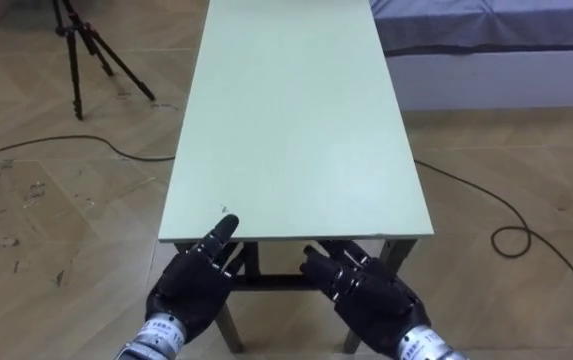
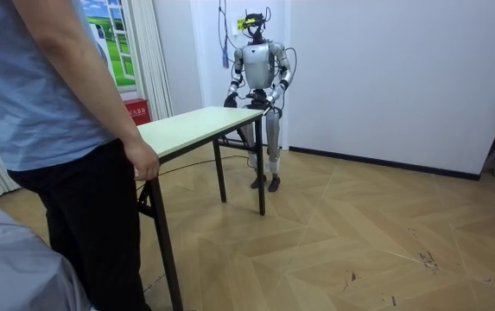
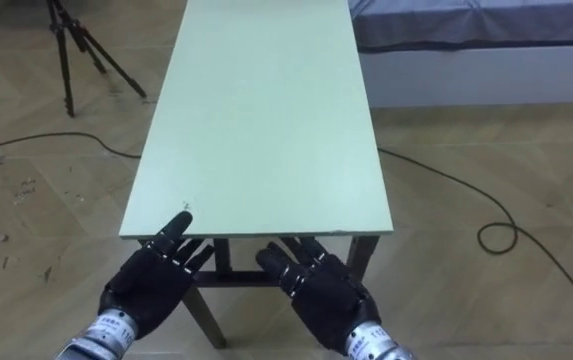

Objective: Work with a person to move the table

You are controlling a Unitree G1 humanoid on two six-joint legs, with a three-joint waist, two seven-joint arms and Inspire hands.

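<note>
As I stand at its near short end, the long table (image 1: 296, 130) runs away from me, legs on the floor, its pale green top bare. A person (image 2: 66, 130) stands at the far end, one hand (image 2: 143, 162) resting on that edge. A bed (image 1: 486, 50) lies far right, a tripod (image 1: 86, 50) far left, and a cable (image 1: 496, 238) loops on the floor right of the table.

My left hand (image 1: 194, 285) and right hand (image 1: 368, 292) are at the near edge, fingers extended, holding nothing. One left fingertip meets the rim.

Assessment: a rigid board on a dark frame, probably of moderate weight, with a smooth top that offers little grip. Recommended hold: beneath the near edge, either side of centre, lifting level with the person.
</note>
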